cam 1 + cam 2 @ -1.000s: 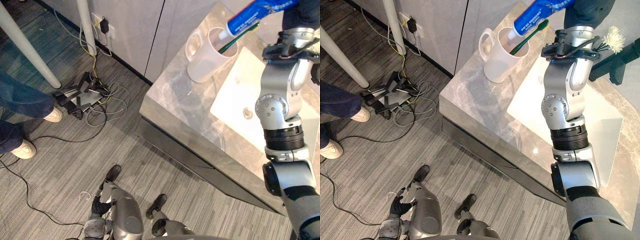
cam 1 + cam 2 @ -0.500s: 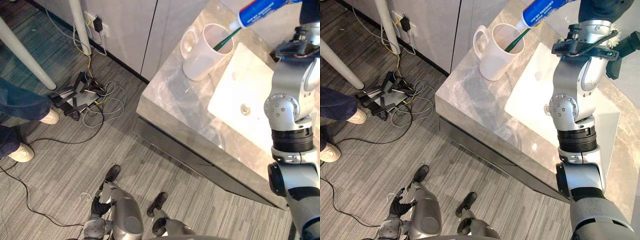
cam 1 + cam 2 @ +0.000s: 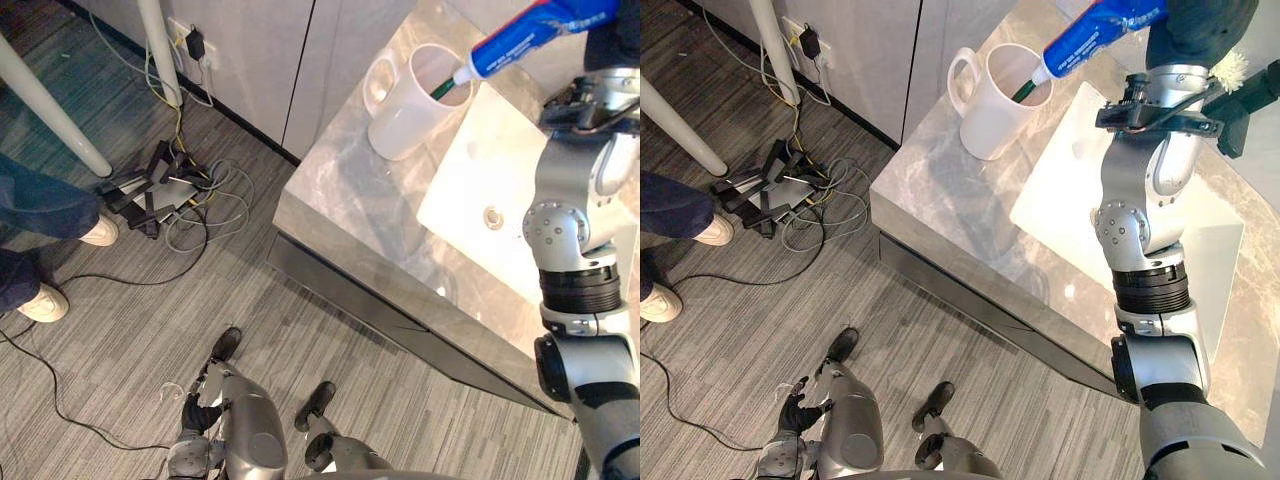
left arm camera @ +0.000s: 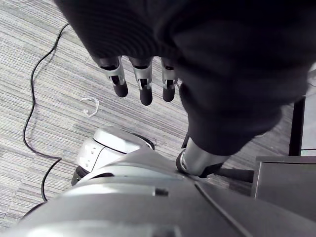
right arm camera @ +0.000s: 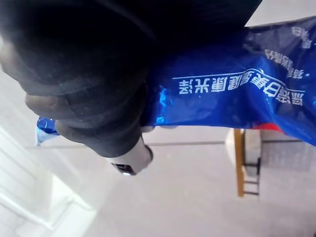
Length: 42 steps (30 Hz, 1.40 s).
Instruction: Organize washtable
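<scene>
Right wrist view puts the right hand (image 5: 89, 64) clenched around a blue toothpaste tube (image 5: 232, 94), which sticks out past its fingers. From the head cameras, the tube slants down from the hand so its white cap end meets the rim of a white mug (image 3: 990, 110) holding a green toothbrush (image 3: 1026, 91); the mug stands on the grey marble surface (image 3: 940, 200), just beside a white sink (image 3: 1070, 200) lying below the hand. Left hand (image 4: 142, 81) hangs with fingers straight and released, holding nothing, the floor (image 4: 44, 59) beneath it.
</scene>
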Motion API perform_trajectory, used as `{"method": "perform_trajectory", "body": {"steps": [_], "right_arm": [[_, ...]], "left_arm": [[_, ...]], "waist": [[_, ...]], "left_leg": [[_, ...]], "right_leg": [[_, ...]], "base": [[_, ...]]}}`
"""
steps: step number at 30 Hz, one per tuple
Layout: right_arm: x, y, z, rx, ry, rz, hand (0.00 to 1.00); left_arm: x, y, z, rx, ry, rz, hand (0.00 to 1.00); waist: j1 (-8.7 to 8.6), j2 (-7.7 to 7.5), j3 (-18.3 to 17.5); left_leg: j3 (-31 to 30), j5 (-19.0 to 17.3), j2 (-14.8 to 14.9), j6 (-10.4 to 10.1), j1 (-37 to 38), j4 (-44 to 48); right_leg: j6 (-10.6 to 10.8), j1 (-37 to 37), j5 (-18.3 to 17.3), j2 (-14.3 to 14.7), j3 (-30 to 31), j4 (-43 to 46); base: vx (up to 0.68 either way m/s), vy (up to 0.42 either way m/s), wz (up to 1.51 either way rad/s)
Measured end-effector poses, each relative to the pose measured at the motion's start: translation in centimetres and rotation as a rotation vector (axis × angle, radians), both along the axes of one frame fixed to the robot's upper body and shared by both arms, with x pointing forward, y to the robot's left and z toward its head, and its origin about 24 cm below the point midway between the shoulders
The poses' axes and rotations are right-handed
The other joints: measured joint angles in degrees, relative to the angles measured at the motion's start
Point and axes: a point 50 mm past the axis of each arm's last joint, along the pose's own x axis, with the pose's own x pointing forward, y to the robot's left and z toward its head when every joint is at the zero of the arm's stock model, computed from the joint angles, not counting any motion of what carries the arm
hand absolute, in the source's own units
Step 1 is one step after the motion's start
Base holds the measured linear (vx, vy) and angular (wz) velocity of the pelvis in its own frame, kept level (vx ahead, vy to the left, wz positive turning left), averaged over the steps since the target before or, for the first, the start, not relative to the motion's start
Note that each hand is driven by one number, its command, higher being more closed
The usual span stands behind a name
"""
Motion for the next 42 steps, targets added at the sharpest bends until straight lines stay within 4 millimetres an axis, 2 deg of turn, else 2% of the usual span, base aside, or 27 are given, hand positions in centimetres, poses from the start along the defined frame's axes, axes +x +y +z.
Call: {"method": "perform_trajectory", "body": {"steps": [4,10,16,17,42], "right_arm": [[0.2,0.4,-0.4,-0.018,0.020,0.014,1.00],[0.6,1.2,-1.1,-0.013,0.050,0.046,1.00],[0.7,1.2,-1.4,-0.013,0.063,0.044,1.00],[0.7,1.2,-1.4,-0.014,0.063,0.044,0.00],[0.9,1.4,-1.6,-0.046,0.077,0.054,0.00]], "left_arm": [[0.0,0.0,0.0,-0.010,-0.005,0.012,0.00],[0.0,0.0,0.0,-0.011,-0.006,0.013,0.00],[0.0,0.0,0.0,-0.016,-0.008,0.019,0.00],[0.0,0.0,0.0,-0.018,-0.008,0.021,0.00],[-0.2,0.0,-0.1,-0.026,0.000,0.027,0.00]], "waist": [[0.16,0.03,0.02],[0.22,0.05,0.04],[0.23,0.06,0.04],[0.23,0.06,0.04],[0.04,0.46,-0.11]], "left_leg": [[-0.01,-0.11,0.58,0.17,-0.22,-0.01],[-0.12,-0.16,0.75,0.25,-0.28,-0.03],[-0.13,-0.12,0.79,0.14,-0.31,-0.03],[-0.14,-0.10,0.80,0.12,-0.31,-0.03],[0.71,-0.27,0.90,0.36,0.14,0.69]], "right_leg": [[0.28,-0.05,1.75,0.58,0.03,-0.78],[0.28,-0.05,1.77,0.80,0.00,-0.85],[0.28,-0.06,1.77,0.84,0.00,-0.88],[0.28,-0.06,1.77,0.84,0.00,-0.88],[0.27,0.18,1.78,0.89,0.50,-0.90]], "base": [[-0.03,0.029,-0.05],[0.00,0.028,0.00],[0.00,0.027,0.00],[0.01,0.044,0.00],[0.00,0.016,-0.01]]}}
